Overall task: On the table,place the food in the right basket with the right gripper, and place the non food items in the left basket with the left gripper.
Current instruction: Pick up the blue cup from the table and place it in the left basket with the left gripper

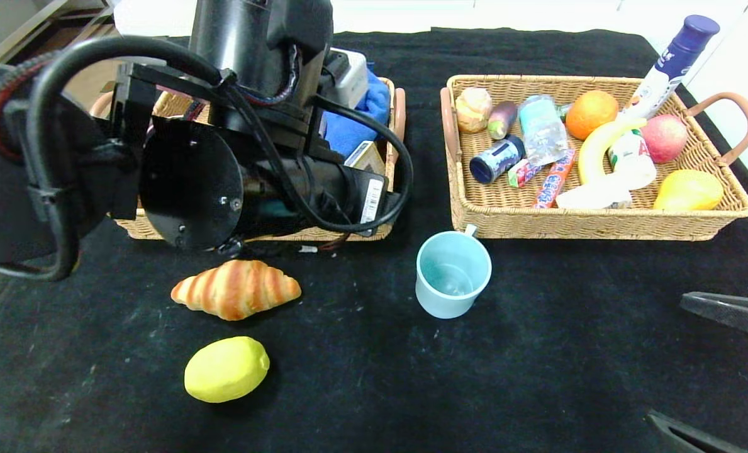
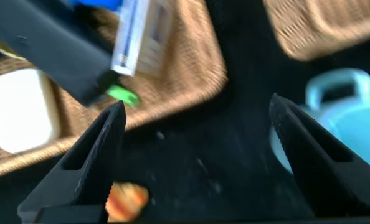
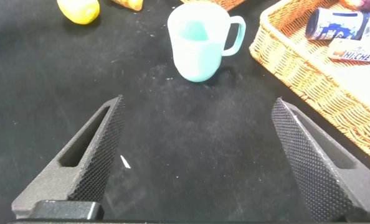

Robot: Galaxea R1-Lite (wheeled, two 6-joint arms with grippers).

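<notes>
On the black surface from the head camera we see the croissant lying with its long axis left to right, the lemon nearer us, and the upright mug with its handle toward the right basket, while our left arm covers the left basket. From the left wrist, our left claw hangs wide and empty by that basket's near edge. From the right wrist, our right claw gapes wide and empty, well above the cloth, with the mug ahead.
</notes>
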